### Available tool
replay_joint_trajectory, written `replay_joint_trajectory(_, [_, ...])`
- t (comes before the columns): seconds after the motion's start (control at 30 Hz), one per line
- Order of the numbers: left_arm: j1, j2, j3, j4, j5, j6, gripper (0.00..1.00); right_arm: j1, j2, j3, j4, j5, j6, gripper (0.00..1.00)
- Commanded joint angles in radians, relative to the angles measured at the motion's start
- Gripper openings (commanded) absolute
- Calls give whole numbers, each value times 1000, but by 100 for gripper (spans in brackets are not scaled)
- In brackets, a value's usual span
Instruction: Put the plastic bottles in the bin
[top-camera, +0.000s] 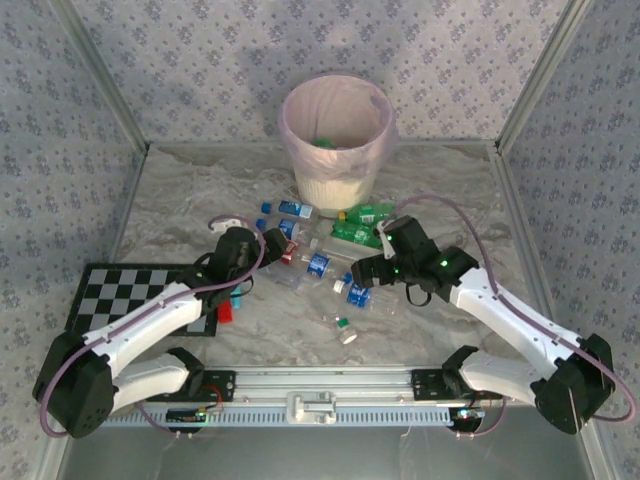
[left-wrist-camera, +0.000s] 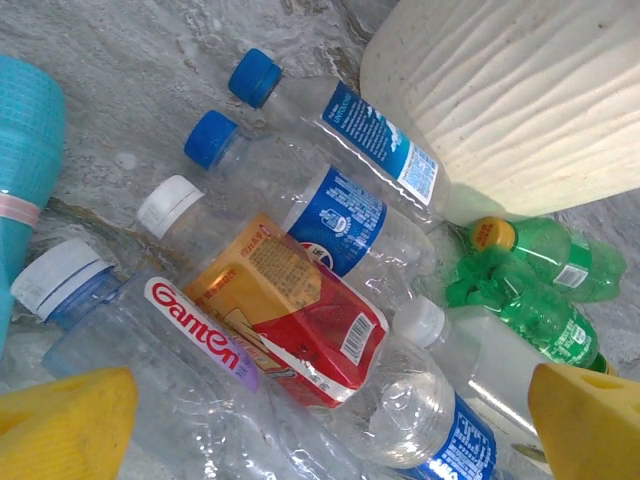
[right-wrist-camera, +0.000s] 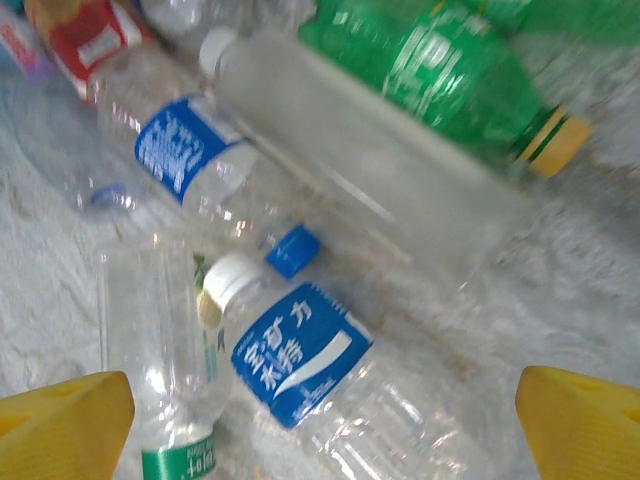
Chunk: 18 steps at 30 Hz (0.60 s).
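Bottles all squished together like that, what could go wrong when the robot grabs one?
The left end effector hangs open over the red-labelled bottle, which touches clear bottles on both sides, so it might pinch two. The right end effector is open over round bottles lying crisscross; one could slip or roll away.

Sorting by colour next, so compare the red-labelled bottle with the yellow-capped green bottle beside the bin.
The red-labelled bottle has a clear body; the yellow-capped green bottle is tinted green throughout. The red-labelled bottle's cap is white, while the green bottle's is yellow. The green bottle lies by the base of the bin, and the red-labelled bottle lies farther from it. Both lie on their sides, capped.
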Motion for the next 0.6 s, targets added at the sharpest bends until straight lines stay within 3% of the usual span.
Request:
replay_joint_trajectory(0.0, [-5, -8, -8, 16, -32, -25, 100, 47, 53, -11, -57, -15, -22, 100])
replay_joint_trajectory(0.3, [-4, 8, -1, 17, 9, -16, 100, 120, 244, 57, -130, 106, -126, 100])
replay_joint_trajectory(0.57, [-5, -26, -34, 10, 2, -27, 100, 157, 366, 100, -178, 174, -174, 93])
